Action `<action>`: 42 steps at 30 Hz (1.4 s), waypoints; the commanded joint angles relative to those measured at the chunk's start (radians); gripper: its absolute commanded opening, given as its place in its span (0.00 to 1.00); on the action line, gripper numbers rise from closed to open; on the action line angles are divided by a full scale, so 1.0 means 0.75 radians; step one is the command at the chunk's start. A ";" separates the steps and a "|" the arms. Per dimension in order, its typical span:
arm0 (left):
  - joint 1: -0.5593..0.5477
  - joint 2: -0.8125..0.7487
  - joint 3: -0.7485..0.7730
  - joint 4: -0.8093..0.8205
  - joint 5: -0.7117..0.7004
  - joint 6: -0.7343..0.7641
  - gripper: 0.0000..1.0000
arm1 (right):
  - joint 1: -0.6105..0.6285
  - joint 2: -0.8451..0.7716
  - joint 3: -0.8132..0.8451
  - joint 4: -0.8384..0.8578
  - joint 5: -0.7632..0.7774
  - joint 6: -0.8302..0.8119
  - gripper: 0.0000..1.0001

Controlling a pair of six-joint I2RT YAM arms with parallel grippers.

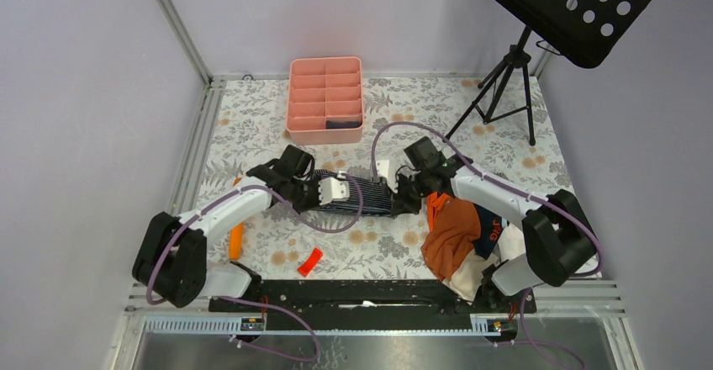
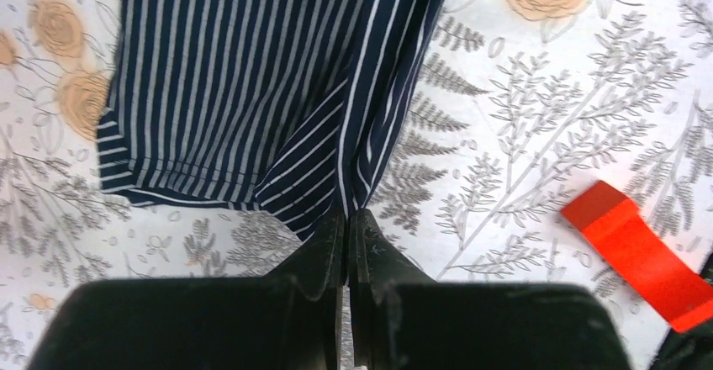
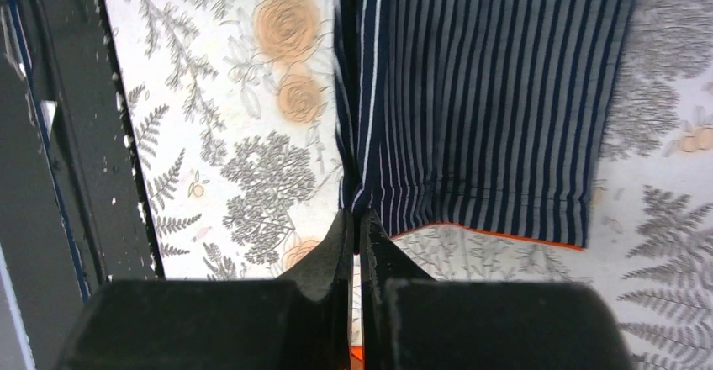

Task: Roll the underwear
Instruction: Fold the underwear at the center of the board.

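left wrist: left end effector pinches the striped underwear; right wrist: right end effector pinches its opposite edge.

The navy white-striped cloth briefs lie in the middle of the flower-printed tablecloth, spread sideways between my two claws. My left gripper pinches a fold at their left end, and my right gripper pinches the right end.

Behind the briefs, toward the far edge, sits the pink plastic divided tray, with a small dark cloth in its near right compartment.

Nearer me and a little left lies the red folded strip, apart from the briefs.

The orange fabric garment tops a clothes heap just right of the briefs, beside my right arm.

The black tripod stand occupies the far right corner.
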 commanded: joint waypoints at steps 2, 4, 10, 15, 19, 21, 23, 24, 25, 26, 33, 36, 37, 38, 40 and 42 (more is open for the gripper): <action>0.014 0.136 0.179 0.121 -0.058 0.053 0.00 | -0.108 0.124 0.201 -0.092 -0.102 0.053 0.00; 0.032 0.207 0.245 0.132 -0.060 0.055 0.00 | -0.134 0.179 0.255 -0.118 -0.127 0.053 0.00; 0.062 0.383 0.369 0.178 -0.102 0.081 0.00 | -0.218 0.346 0.373 -0.178 -0.144 0.057 0.00; 0.075 0.528 0.467 0.206 -0.143 0.045 0.00 | -0.274 0.443 0.445 -0.177 -0.142 0.105 0.00; 0.078 0.607 0.531 0.202 -0.143 0.032 0.00 | -0.301 0.506 0.500 -0.174 -0.144 0.155 0.00; 0.080 0.629 0.550 0.202 -0.143 0.028 0.00 | -0.308 0.536 0.524 -0.176 -0.140 0.176 0.00; 0.080 0.647 0.569 0.203 -0.144 0.021 0.00 | -0.313 0.562 0.541 -0.175 -0.134 0.188 0.00; 0.080 0.657 0.579 0.202 -0.147 0.018 0.00 | -0.314 0.573 0.547 -0.175 -0.128 0.194 0.00; 0.080 0.668 0.588 0.202 -0.149 0.013 0.00 | -0.317 0.584 0.551 -0.176 -0.126 0.197 0.00; 0.080 0.677 0.601 0.202 -0.152 0.009 0.00 | -0.318 0.596 0.554 -0.175 -0.124 0.204 0.00; 0.078 0.708 0.641 0.204 -0.151 -0.033 0.00 | -0.360 0.621 0.566 -0.138 -0.117 0.259 0.01; 0.074 0.712 0.653 0.202 -0.158 -0.056 0.02 | -0.368 0.619 0.572 -0.119 -0.093 0.286 0.03; 0.074 0.712 0.658 0.202 -0.163 -0.064 0.05 | -0.370 0.619 0.571 -0.107 -0.066 0.307 0.02; 0.072 0.712 0.664 0.203 -0.174 -0.076 0.10 | -0.374 0.620 0.570 -0.098 -0.051 0.323 0.03; 0.072 0.711 0.673 0.218 -0.205 -0.119 0.22 | -0.379 0.624 0.570 -0.096 -0.042 0.341 0.04; 0.071 0.696 0.684 0.236 -0.218 -0.160 0.28 | -0.380 0.620 0.568 -0.090 -0.032 0.360 0.07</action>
